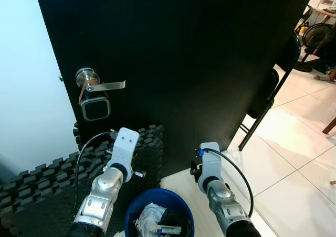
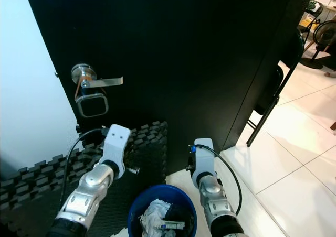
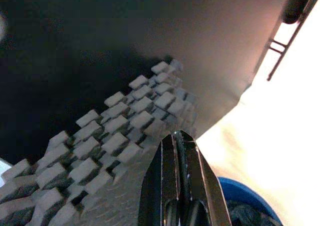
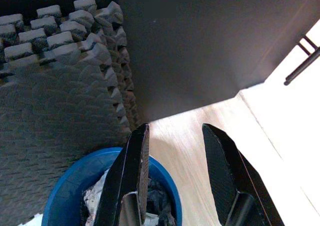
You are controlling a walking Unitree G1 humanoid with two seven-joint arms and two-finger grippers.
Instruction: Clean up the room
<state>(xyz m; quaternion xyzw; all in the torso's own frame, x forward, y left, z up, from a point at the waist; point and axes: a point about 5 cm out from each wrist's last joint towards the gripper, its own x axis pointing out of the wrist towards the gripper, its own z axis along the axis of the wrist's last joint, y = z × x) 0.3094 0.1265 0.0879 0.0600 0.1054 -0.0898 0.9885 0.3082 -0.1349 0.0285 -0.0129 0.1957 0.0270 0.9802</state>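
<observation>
**Full bin parked at an open black door**

Low and central between the two arms: a blue waste bin (image 1: pixel 159 201), round, loaded with crumpled white paper (image 1: pixel 148 219), dark scraps and what looks like a marker or pen (image 1: pixel 168 229) lying across the top. Standing on pale wood-look floor (image 4: pixel 200 151), just beside the edge of dark interlocking foam mats (image 1: pixel 50 179). Probably carried or pushed here as the room's collected rubbish, on the way out.

Straight ahead, close: a black door (image 1: pixel 178 58), standing open, with a silver lever handle (image 1: pixel 102 84) pointing toward the robot's right and a dark boxy object hanging just beneath. An orange band hanging off the knob.

Left gripper (image 3: pixel 180 151) raised over the mat edge, forearm angled up toward the door, fingers pressed together with nothing between them. Right gripper (image 4: pixel 172 151) held lower, just above the bin's rim on its right side, fingers spread apart and empty, aimed down at floor and bin.

Further right: a black folding chair (image 1: pixel 265 98) leaning by the door, white tiles (image 1: pixel 294 142) beyond, a fan (image 1: pixel 318 36) in the far corner.
</observation>
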